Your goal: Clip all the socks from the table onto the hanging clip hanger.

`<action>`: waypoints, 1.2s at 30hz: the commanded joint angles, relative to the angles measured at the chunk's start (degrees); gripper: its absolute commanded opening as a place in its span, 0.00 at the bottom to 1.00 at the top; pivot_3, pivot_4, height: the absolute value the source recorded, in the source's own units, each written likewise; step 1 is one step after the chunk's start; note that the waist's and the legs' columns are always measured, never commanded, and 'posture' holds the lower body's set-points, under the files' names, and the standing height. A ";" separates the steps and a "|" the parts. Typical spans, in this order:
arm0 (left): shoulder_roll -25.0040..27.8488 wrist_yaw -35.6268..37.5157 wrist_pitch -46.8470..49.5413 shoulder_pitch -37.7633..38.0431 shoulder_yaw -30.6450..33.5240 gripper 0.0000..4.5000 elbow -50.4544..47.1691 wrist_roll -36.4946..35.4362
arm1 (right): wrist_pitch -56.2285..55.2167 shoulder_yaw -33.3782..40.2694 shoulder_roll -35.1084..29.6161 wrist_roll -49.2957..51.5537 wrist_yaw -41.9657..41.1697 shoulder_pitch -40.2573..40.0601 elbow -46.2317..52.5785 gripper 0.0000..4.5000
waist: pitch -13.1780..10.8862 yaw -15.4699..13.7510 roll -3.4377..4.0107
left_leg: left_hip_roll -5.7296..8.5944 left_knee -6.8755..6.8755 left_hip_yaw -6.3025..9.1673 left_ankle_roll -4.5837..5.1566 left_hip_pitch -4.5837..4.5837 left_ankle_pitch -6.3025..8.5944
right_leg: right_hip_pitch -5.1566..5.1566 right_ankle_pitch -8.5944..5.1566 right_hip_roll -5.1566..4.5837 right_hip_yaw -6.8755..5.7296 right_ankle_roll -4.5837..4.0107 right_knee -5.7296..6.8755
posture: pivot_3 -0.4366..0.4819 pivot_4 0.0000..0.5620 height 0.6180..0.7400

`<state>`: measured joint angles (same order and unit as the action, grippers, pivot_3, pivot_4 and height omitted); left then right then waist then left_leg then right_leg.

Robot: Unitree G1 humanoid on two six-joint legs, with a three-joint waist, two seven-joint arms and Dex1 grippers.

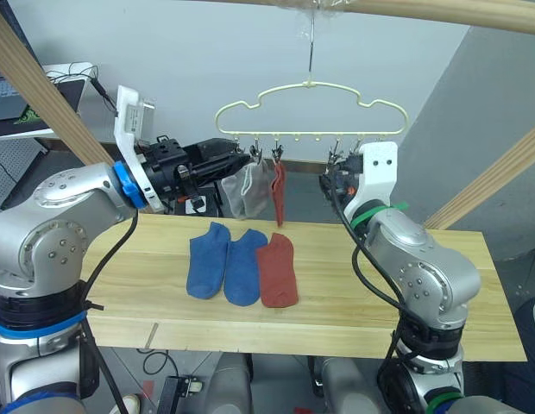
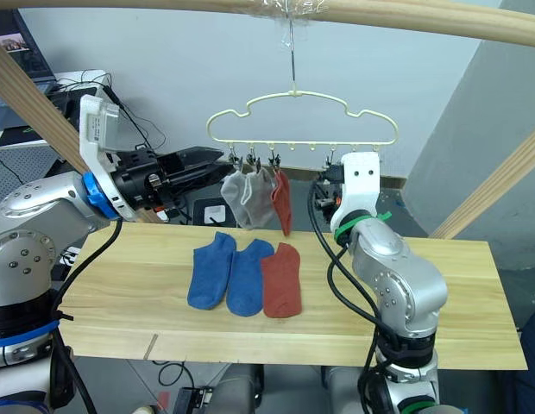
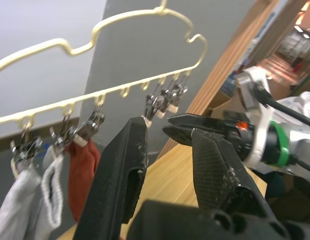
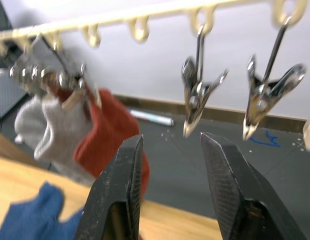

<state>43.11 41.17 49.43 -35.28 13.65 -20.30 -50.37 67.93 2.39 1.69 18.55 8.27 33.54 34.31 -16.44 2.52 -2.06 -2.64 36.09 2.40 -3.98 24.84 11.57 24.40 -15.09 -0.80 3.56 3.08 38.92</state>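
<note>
The pale yellow-green clip hanger (image 1: 311, 108) hangs by its hook from the top pole. Two light grey socks (image 1: 246, 190) and one rust red sock (image 1: 279, 194) are clipped at its left end. Empty metal clips (image 4: 197, 95) hang further right. On the wooden table (image 1: 380, 310) lie two blue socks (image 1: 207, 259) (image 1: 243, 266) and a rust red sock (image 1: 277, 270), side by side. My left gripper (image 1: 244, 156) is open and empty, beside the hanger's left clips. My right gripper (image 4: 172, 140) is open and empty just below the empty right clips.
Pale wooden frame poles cross overhead (image 1: 423, 10) and slant down at the left (image 1: 43, 95) and right (image 1: 500, 172). A desk with equipment and cables (image 1: 69, 78) stands behind at the left. The table's right half lies under my right arm.
</note>
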 commanded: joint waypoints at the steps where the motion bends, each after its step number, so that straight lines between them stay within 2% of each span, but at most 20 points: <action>1: 0.27 3.62 -2.49 0.88 1.20 0.39 -0.44 -1.10 | -0.59 1.78 2.29 -1.42 2.27 1.97 0.10 0.42 | 0.00 -0.01 0.00 | 0.00 0.00 0.00 0.00 0.00 0.00 | 0.00 0.00 0.00 0.00 0.00 0.00 | 0.50 0.45 1.00; 11: 1.73 9.02 -2.85 1.69 0.83 0.39 -0.49 -1.86 | -1.94 2.66 5.46 -3.10 3.68 4.73 -4.21 0.42 | -0.01 -0.15 0.02 | -0.01 0.00 0.00 0.01 0.00 0.00 | 0.00 0.00 0.00 -0.01 -0.01 0.00 | 0.51 0.47 1.00; 22: 5.01 14.28 -5.46 4.10 1.07 0.39 -0.72 0.21 | -7.44 3.20 4.37 -4.85 2.56 8.48 -11.67 0.42 | -0.07 -0.24 0.10 | -0.02 -0.03 -0.01 0.02 0.00 0.01 | 0.02 -0.02 0.01 -0.01 -0.02 -0.01 | 0.54 0.51 1.00; 36: 6.74 12.59 -2.52 5.87 1.61 0.39 -2.11 -1.42 | -12.04 3.68 2.57 -4.92 1.42 12.19 -17.79 0.42 | -0.14 -0.71 0.20 | -0.03 -0.10 0.00 0.03 0.00 0.01 | 0.04 -0.05 0.02 -0.02 -0.06 -0.03 | 0.56 0.52 1.00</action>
<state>48.98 54.02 47.12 -29.45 13.73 -20.35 -50.64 57.64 5.76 4.52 14.03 10.06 43.98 15.25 -16.58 1.81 -1.86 -2.66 35.99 2.39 -3.96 24.85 11.58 24.44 -15.15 -0.77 3.55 3.01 38.88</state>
